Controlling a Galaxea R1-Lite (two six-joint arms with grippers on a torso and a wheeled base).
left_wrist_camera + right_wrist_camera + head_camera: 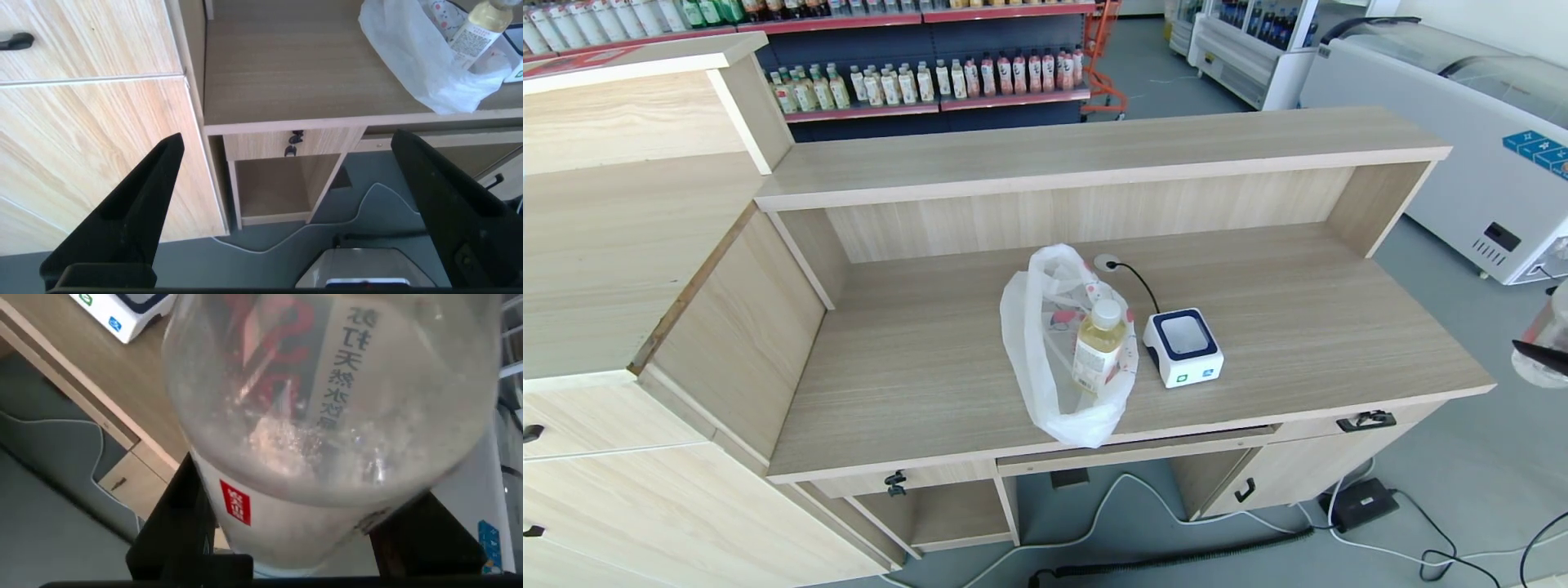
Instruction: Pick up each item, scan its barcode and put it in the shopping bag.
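One clear bottle [327, 400], red-labelled with dark lettering, held in right pincer [302, 539].

**Light:** bright, even illumination is spread across the counter [1258, 327], and no hard-edged shadows are cast on its top.

**Shadow:** a soft, dim band is held under the upper shelf [1094, 147] at the counter's back. The recess below the counter's front edge is darkened.

**Glare:** a pale sheen is carried by the shopping bag [1029, 327] at the counter's middle. White highlights are scattered on the clear bottle [327, 416] off the counter's right end.

**Distortion:** wide-angle stretching is shown past the counter's two ends.
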